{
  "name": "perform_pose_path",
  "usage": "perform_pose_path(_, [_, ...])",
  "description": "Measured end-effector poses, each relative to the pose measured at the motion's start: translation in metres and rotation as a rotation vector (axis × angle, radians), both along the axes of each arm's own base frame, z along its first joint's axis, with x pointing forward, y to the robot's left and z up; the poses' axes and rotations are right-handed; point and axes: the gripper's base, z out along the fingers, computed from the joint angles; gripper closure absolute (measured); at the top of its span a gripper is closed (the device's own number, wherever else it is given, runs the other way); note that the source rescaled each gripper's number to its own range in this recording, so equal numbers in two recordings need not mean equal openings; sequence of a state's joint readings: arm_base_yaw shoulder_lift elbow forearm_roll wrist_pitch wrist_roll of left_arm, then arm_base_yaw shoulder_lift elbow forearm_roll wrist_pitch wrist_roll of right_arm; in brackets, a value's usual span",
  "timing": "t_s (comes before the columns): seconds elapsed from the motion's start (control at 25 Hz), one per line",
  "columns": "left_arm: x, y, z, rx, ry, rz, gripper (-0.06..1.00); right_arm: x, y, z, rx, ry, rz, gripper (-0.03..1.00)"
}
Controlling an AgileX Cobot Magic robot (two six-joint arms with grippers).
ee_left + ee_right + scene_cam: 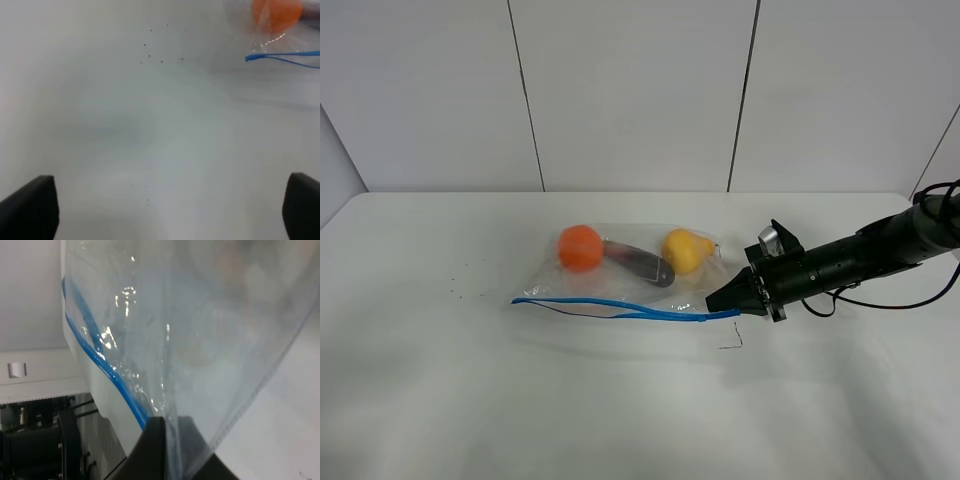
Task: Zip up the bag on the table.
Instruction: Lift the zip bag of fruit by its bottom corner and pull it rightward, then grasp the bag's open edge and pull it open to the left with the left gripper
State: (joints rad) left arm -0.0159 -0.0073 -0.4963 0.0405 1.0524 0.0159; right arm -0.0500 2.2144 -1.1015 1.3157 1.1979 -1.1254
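On the white counter (420,400) before pale wall panels (630,90), the bag (610,285) lies left-to-right, zipper strip (620,305) near, right end effector (725,298) pinching its right end, left end effector (167,207) spread wide.

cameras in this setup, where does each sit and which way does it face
Exterior high: mounted high, facing down at the table and bag; only the right arm and right gripper show, at the blue zipper end.
Left wrist: on the left arm, facing the table; left gripper open wide.
Right wrist: on the right arm, looking along the shut right gripper into the bag.
Shared: the blue zipper shows in all three.
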Motion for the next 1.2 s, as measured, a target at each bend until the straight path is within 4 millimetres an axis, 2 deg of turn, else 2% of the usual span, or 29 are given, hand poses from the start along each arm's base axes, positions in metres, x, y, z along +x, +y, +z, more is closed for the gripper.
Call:
perform_pose_path(0.24, [0.0,0.0,0.0,0.0,0.0,0.0,-0.06,0.0,0.0,0.002,-0.001,0.013,-0.008,0.97])
perform_pose_path(0.56, [0.0,0.0,0.0,0.0,0.0,0.0,-0.06,0.003,0.0,0.033,-0.005,-0.033,-0.023,0.97])
perform_pose_path(0.8, [0.0,0.0,0.0,0.0,0.0,0.0,-0.06,0.002,-0.001,0.046,-0.012,-0.042,-0.026,0.97])
perform_pose_path(1.2, [0.0,0.0,0.0,0.0,0.0,0.0,-0.06,0.001,-0.001,0.046,-0.019,-0.03,-0.014,0.97])
